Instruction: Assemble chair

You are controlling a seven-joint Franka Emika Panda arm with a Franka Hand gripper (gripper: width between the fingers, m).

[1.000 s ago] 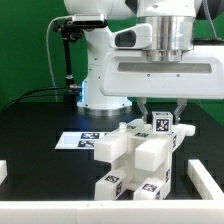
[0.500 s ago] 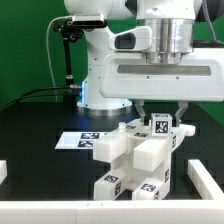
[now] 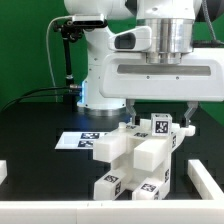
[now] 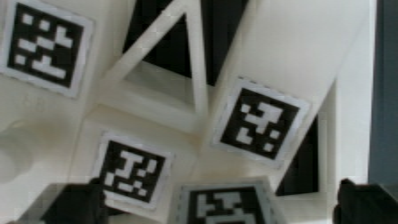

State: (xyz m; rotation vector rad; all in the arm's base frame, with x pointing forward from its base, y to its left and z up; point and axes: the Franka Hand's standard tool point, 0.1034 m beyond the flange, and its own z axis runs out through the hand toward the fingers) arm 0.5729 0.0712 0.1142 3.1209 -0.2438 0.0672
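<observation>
Fingers (image 3: pixel 133 112): spread wide, one on each side of the top block (image 3: pixel 160 126); nothing is pinched and neither one visibly touches it.
Top block: a small tagged white piece between the fingers, on the upper part of the chair (image 3: pixel 135 160).
Chair: a part-built stack of white tagged parts directly beneath the fingers, resting on the black tabletop (image 3: pixel 40 125); the marker board (image 3: pixel 78 140) lies beyond it, on the side of the finger at the exterior view's left.
Wrist view: tagged faces of the chair (image 4: pixel 178 110) fill the space between the two dark fingers (image 4: pixel 80 200); the gaps to either side are too blurred to judge.
Risk, snagging: any sideways drift while this low would likely drag a finger against the block and twist it.
Risk, loose seat: I cannot tell whether the block is fully seated; if not, a brush could tip it off.
Risk, uneven closing: an off-centre squeeze would shove the whole stack across the tabletop.
</observation>
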